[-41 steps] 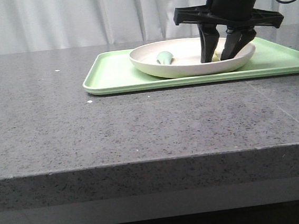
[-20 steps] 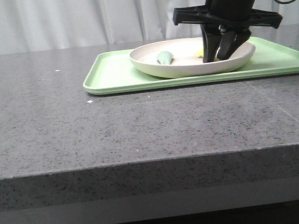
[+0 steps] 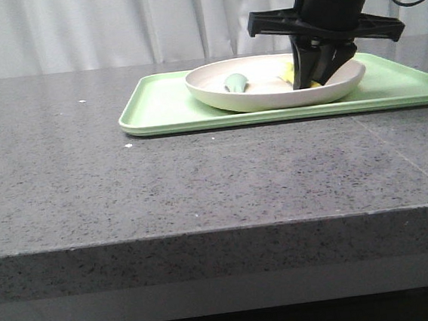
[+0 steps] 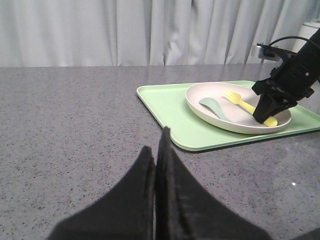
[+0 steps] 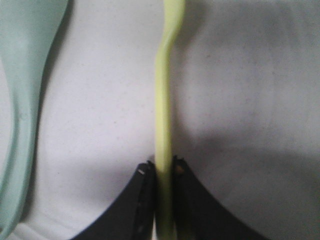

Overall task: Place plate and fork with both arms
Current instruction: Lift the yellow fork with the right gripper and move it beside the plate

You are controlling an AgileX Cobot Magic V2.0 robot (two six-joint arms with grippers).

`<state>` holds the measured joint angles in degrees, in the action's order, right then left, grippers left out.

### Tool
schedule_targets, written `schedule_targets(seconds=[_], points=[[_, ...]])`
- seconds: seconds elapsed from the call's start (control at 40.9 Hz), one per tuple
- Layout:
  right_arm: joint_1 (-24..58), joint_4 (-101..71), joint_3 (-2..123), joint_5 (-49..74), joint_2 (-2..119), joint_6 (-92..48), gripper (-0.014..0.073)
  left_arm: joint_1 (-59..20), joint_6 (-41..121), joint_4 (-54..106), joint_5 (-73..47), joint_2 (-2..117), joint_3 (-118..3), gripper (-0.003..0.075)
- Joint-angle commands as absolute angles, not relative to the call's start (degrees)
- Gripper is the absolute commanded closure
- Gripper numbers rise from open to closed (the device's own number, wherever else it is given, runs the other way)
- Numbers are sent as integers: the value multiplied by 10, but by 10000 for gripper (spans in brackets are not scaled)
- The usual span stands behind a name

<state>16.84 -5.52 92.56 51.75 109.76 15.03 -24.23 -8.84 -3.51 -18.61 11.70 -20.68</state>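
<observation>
Nearest the robot, the left gripper (image 4: 156,165) hangs over the bare front part of the worktop (image 3: 201,184), its fingers pressed together with nothing between them, well apart from everything else.

Farther back, toward the rear right corner of the worktop, lies the tray (image 3: 163,105). The plate (image 3: 215,88) sits on it, and the plate holds two things: a teal spoon (image 3: 235,82) toward its left side and the fork (image 4: 245,103) to the right of that, tines pointing to the plate's far rim.

The right gripper (image 3: 314,81) stands down inside the plate at its near right side. Its jaws are pinched on the fork's handle; the wrist view shows the thin yellow handle squeezed edge-on between the two fingertips (image 5: 145,185).

Risks from here, as I judge them: the hold is partway along a slim, smooth handle, so the fork may pivot or slide out when lifted, the tines drooping. The fingertips sit close to the plate's floor and near its rim, so a lift that is not straight up could drag the plate across the tray or tip its edge. The spoon lies just beside the fork and could be knocked if the fork swings sideways.
</observation>
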Motion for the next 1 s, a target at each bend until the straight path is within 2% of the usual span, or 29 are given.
schedule_targets(seconds=[0.0, 0.147, 0.685, 0.832, 0.979], points=[[168, -56, 941, 513, 1074, 150, 573, -247, -87, -36, -143, 123, -222, 739], [168, -56, 947, 519, 1074, 150, 645, -247, -87, -36, -143, 123, -222, 739], [165, -56, 1062, 603, 1071, 150, 651, -247, -87, -36, -143, 123, -222, 739], [145, -56, 1068, 612, 1063, 146, 711, -247, -87, -36, -143, 123, -222, 739], [109, -56, 1068, 627, 1049, 131, 708, -247, -87, -36, -143, 123, -222, 739]])
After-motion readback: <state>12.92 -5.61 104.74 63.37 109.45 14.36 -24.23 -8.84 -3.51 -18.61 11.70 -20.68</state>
